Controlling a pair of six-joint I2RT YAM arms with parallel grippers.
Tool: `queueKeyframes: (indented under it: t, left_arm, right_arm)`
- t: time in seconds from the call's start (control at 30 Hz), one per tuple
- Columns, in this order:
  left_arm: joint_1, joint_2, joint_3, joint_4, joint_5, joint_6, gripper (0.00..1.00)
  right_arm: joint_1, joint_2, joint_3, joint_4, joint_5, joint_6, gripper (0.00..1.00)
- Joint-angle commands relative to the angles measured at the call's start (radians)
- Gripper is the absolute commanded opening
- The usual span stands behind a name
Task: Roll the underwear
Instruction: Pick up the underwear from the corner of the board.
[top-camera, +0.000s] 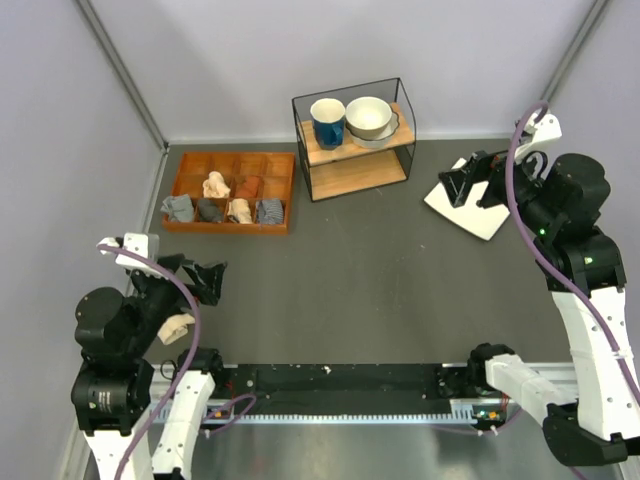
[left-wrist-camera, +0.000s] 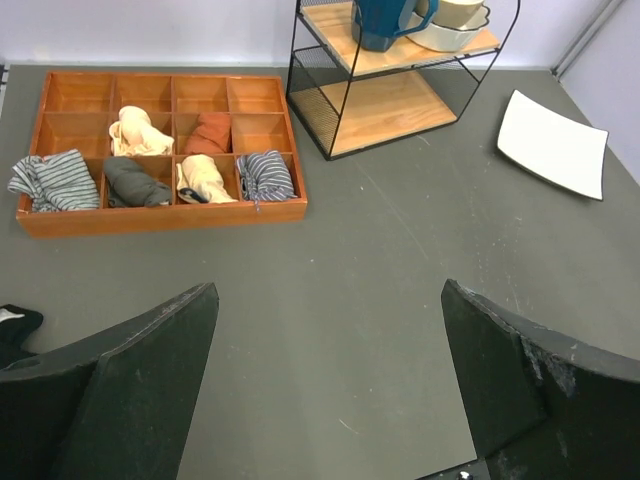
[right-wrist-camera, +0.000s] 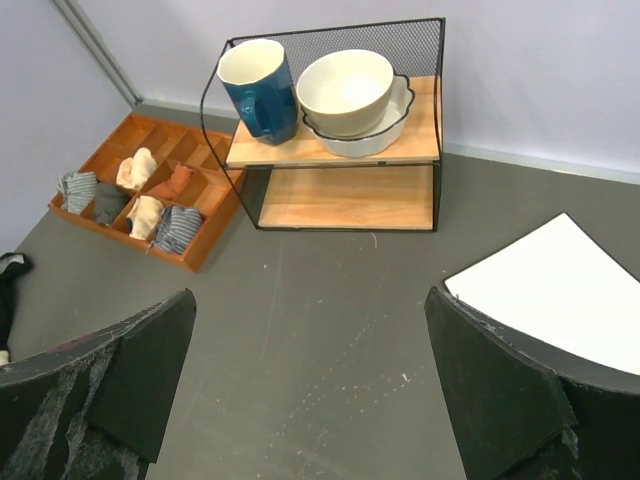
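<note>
The underwear (top-camera: 177, 327) lies on the grey mat at the near left, under my left arm; only a cream-beige fold and some black fabric show. A black edge of it shows at the left border of the left wrist view (left-wrist-camera: 14, 327) and the right wrist view (right-wrist-camera: 7, 283). My left gripper (top-camera: 206, 281) is open and empty, raised just right of the underwear; in its own view (left-wrist-camera: 328, 290) only bare mat lies between the fingers. My right gripper (top-camera: 461, 186) is open and empty at the far right, over the white board (top-camera: 478, 212), also (right-wrist-camera: 310, 295).
A wooden tray (top-camera: 228, 227) with several small rolled garments sits at the back left, also in the left wrist view (left-wrist-camera: 160, 217). A black wire rack (top-camera: 356, 172) holds a blue mug (top-camera: 327, 122) and white bowls (top-camera: 369, 117). Pale walls close in both sides.
</note>
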Motion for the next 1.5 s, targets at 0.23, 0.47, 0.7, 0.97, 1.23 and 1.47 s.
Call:
queueKeyframes:
  t: [0.23,0.47,0.7,0.97,1.23,1.47]
  left_arm:
    - [-0.002,-0.048,-0.035,0.040,-0.003,-0.024,0.99]
    - [-0.029,-0.042,-0.123,0.069,-0.149,-0.073,0.99]
    - [-0.025,0.174,-0.271,0.144,-0.276,-0.140,0.99]
    - [0.073,0.473,-0.343,0.279,-0.514,-0.156,0.97]
    - [0.257,0.802,-0.197,0.266,-0.690,-0.143,0.89]
    - [0.336,0.978,-0.187,0.326,-0.683,-0.143,0.79]
  right_arm:
    - [-0.016,0.007,-0.003,0.038,-0.050,0.021,0.99]
    - [-0.018,0.010,-0.071,0.067,-0.180,-0.063,0.99]
    - [-0.016,0.047,-0.403,0.148,-0.689,-0.414,0.99]
    - [-0.016,0.110,-0.526,0.211,-0.665,-0.470,0.99]
    - [0.002,0.092,-0.524,0.193,-0.663,-0.482,0.99]
    - [0.013,0.102,-0.532,0.188,-0.647,-0.494,0.99]
